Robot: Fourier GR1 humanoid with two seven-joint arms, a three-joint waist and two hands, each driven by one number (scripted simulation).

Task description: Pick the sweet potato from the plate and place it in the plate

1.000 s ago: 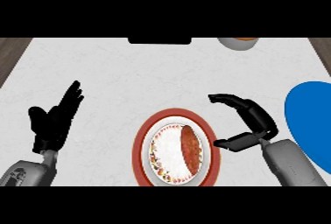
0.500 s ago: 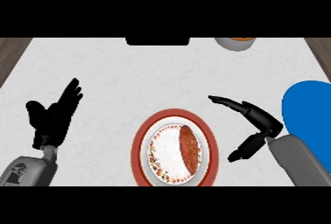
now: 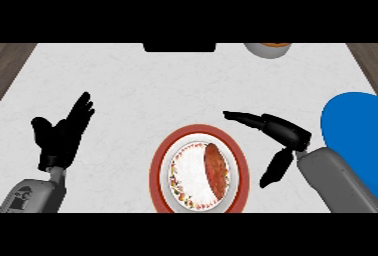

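Counter [image 3: 148,85]: pale marbled top, smooth and flat, with open room on all sides of the near-middle plate.
Blue plate [image 3: 353,125]: at the counter's right edge, partly out of view; the likely drop spot.
Red-rimmed plate [image 3: 158,167]: near the front edge, middle.
Right hand [image 3: 286,131]: spread, holding nothing, between the two plates.
Left hand [image 3: 63,135]: open, resting by the left edge.
Sweet potato [image 3: 215,167]: lies lengthwise on the red-rimmed plate's right half; looks stiff, fairly heavy and apt to roll, so I'd take it across the middle.
Bowl [image 3: 267,49]: at the far edge.
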